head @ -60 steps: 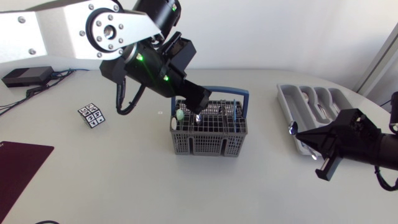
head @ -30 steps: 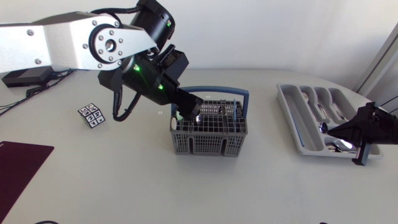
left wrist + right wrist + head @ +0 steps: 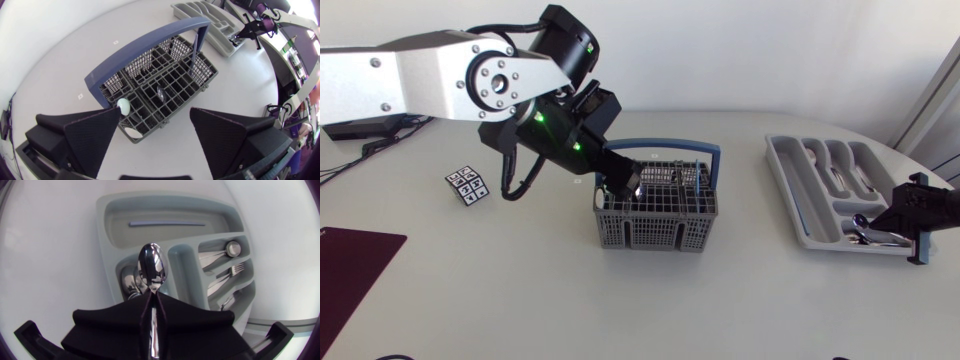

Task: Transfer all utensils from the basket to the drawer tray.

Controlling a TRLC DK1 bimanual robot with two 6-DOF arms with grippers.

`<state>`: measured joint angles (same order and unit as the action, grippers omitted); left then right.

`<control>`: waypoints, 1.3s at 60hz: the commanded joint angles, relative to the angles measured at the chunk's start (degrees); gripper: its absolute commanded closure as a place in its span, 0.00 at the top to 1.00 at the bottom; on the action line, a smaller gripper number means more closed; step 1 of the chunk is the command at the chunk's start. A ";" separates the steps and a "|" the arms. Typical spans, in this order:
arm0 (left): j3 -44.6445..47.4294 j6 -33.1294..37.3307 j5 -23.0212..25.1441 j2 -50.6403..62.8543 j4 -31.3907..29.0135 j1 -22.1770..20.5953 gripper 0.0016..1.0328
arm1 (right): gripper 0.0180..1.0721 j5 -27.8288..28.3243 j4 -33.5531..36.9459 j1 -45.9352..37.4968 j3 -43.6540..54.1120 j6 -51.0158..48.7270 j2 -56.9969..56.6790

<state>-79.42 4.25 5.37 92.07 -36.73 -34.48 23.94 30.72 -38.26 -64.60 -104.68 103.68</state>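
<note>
Right hand point(image 3: 152, 305): clamped on one spoon point(image 3: 152, 270), over the drawer tray point(image 3: 105, 240). I see one blue-handled piece point(image 3: 167, 223) in the tray's long slot and a fork point(image 3: 239, 269) in another. Left hand point(image 3: 155, 117): spread wide above the basket point(image 3: 175, 102), its blue handle point(image 3: 145, 45) arching ahead; one white-tipped utensil point(image 3: 123, 105) stands inside. One patterned cube point(image 3: 467, 185) and one dark mat point(image 3: 350, 270) lie well apart on the surface point(image 3: 520, 290).

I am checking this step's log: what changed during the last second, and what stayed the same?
The right gripper, still shut on a spoon, moved right, from the open table to above the tray. The left gripper shifted only slightly and stays open over the basket. Basket and tray did not move.
</note>
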 commanded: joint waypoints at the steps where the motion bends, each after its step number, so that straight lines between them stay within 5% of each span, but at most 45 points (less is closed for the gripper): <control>1: 1.63 -1.09 0.35 0.56 0.52 0.55 0.93 | 0.06 -1.80 -0.93 0.12 -0.79 -3.25 2.49; 7: 1.63 -1.44 0.79 1.09 0.52 0.55 0.93 | 0.08 -3.55 -3.03 0.38 -0.35 -3.42 3.37; 20: 1.63 -1.88 1.75 2.67 1.13 0.82 0.93 | 0.42 -2.76 -6.20 0.29 2.72 -3.16 0.74; 27: 1.81 -2.23 2.90 4.70 2.19 1.17 0.91 | 0.96 -2.24 -5.93 0.56 5.01 -2.81 -2.16; 49: 2.86 -4.08 3.95 7.77 8.69 0.99 0.78 | 0.92 4.71 0.83 2.93 10.98 2.91 -12.10; 78: 2.95 -6.62 6.06 10.14 14.49 0.29 0.35 | 0.90 12.09 0.31 13.56 24.61 15.56 -30.73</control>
<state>-77.69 -0.49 10.52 101.14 -22.85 -33.82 35.16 31.18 -26.96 -42.94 -92.73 75.81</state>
